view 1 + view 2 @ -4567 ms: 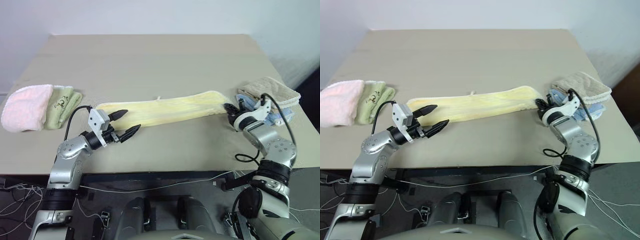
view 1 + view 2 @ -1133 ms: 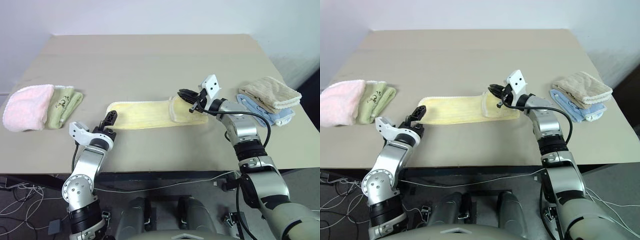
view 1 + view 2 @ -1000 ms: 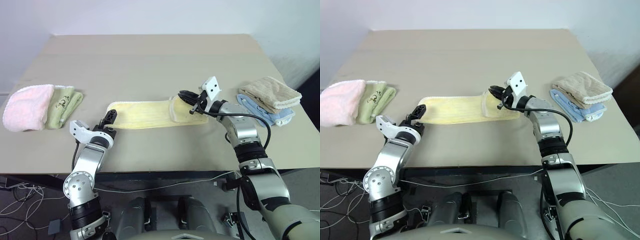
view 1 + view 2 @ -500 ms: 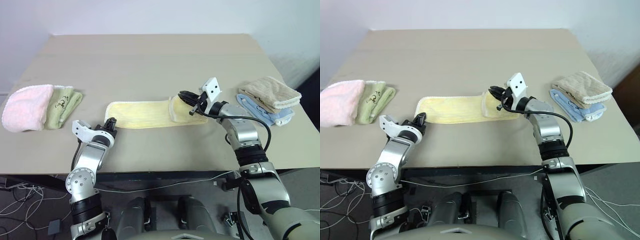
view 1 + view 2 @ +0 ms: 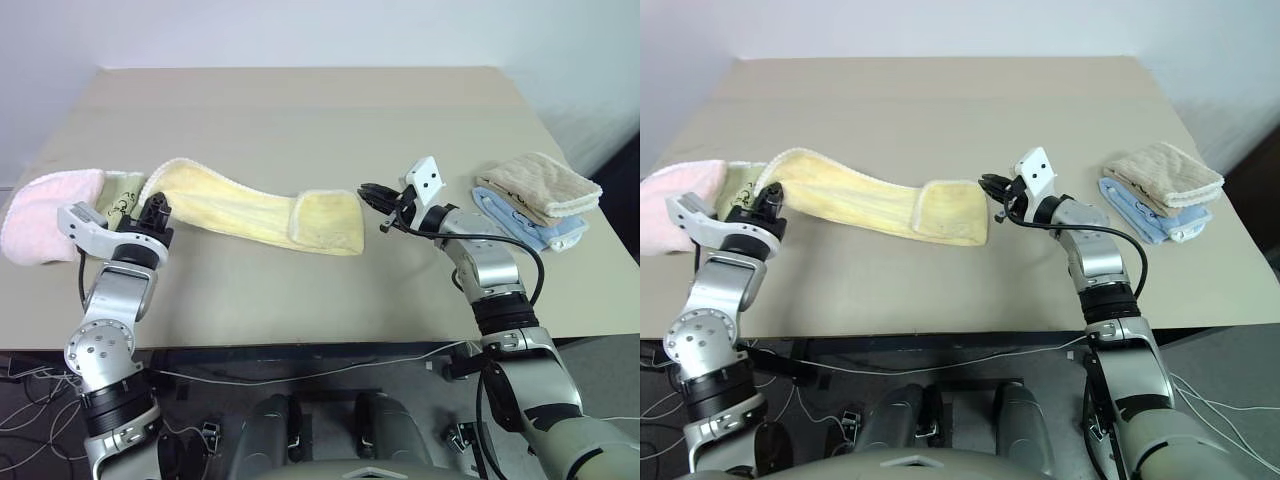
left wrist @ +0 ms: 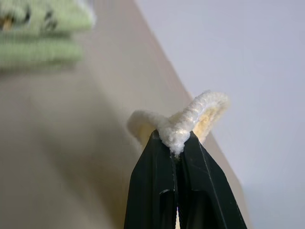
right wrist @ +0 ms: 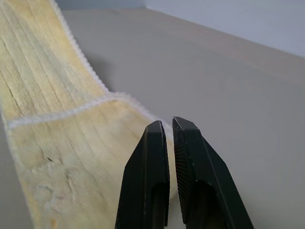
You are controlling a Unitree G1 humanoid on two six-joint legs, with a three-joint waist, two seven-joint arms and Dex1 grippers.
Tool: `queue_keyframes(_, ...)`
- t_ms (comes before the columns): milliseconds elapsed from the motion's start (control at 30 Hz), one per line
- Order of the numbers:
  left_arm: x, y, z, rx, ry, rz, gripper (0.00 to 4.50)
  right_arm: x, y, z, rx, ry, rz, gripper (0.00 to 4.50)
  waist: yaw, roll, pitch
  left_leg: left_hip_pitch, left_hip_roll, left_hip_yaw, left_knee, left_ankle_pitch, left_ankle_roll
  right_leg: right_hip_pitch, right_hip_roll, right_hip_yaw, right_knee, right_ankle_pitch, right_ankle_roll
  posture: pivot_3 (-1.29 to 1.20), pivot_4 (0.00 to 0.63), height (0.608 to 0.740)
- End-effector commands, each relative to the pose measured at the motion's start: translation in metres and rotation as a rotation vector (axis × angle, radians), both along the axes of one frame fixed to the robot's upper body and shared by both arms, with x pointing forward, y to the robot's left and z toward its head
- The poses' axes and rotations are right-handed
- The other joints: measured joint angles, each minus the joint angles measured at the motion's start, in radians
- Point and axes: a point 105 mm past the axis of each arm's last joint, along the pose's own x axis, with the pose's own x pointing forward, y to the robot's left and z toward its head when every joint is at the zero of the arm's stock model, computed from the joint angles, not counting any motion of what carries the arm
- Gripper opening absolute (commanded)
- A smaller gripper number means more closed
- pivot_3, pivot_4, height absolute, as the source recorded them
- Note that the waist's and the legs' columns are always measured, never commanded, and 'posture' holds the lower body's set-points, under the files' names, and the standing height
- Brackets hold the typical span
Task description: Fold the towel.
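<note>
The pale yellow towel (image 5: 240, 210) stretches across the table (image 5: 300, 110) with its right end folded over into a flap (image 5: 328, 220). My left gripper (image 5: 160, 207) is shut on the towel's left end and holds it raised off the table. The left wrist view shows the bunched hem (image 6: 190, 114) pinched between the black fingers (image 6: 157, 191). My right gripper (image 5: 364, 190) hovers level just beside the flap's far right corner. It is shut with nothing between its fingers (image 7: 152, 157), and the towel's whitish hem (image 7: 95, 102) runs up to them.
A pink fluffy towel (image 5: 35, 210) and a green folded cloth (image 5: 122, 188) lie at the table's left edge, right behind the left gripper. A beige folded towel (image 5: 540, 183) sits on a blue cloth (image 5: 548, 235) at the right.
My left gripper shut on the towel's left end, then lifted it up and to the left. The whole towel slid left with it. The right gripper moved up and to the left, shut.
</note>
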Motion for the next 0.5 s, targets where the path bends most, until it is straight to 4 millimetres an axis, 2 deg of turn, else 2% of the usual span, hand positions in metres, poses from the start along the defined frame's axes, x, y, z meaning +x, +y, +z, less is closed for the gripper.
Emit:
queue_keyframes(33,0.007,-0.032,0.033,0.131,-0.122,-0.142,0.03,-0.001,-0.005,0.019,0.022,-0.067,-0.016,0.33,0.001,0.0,0.0,0.0,0.0,0.0,0.0,0.0,0.0,0.0,0.0,0.0,0.0,0.0,0.0,0.0,0.15,0.74)
queue_keyframes(133,0.012,-0.078,0.049,0.285,-0.199,-0.31,0.03,-0.002,-0.008,0.019,0.027,-0.068,-0.03,0.33,0.004,-0.001,0.001,0.0,-0.001,0.0,0.0,0.0,-0.001,0.0,0.0,0.0,0.0,0.0,0.0,0.0,0.15,0.74)
queue_keyframes(233,0.011,-0.12,0.054,0.425,-0.262,-0.457,0.03,-0.002,-0.012,0.019,0.029,-0.073,-0.056,0.33,-0.002,-0.001,0.001,-0.001,-0.001,0.0,0.0,0.0,-0.001,0.0,0.0,0.0,0.0,0.0,0.0,0.0,0.15,0.74)
queue_keyframes(267,0.011,-0.14,0.051,0.492,-0.273,-0.524,0.03,-0.001,-0.015,0.02,0.033,-0.078,-0.075,0.33,-0.003,-0.001,0.001,-0.001,-0.001,0.0,0.0,0.0,-0.001,0.0,0.0,0.0,0.0,0.0,0.0,0.0,0.15,0.74)
queue_keyframes(367,0.013,-0.182,0.038,0.651,-0.281,-0.661,0.03,0.0,-0.023,0.023,0.043,-0.09,-0.115,0.33,-0.003,-0.001,0.001,0.0,-0.001,0.001,-0.001,0.002,0.0,0.0,0.001,0.0,0.0,0.0,0.001,0.0,0.15,0.74)
queue_keyframes(500,0.011,-0.219,0.027,0.764,-0.3,-0.784,0.03,-0.001,-0.031,0.024,0.045,-0.099,-0.154,0.33,-0.002,0.0,0.001,0.0,0.0,0.001,-0.001,0.002,0.0,-0.001,0.002,0.0,0.0,0.0,0.001,0.0,0.15,0.74)
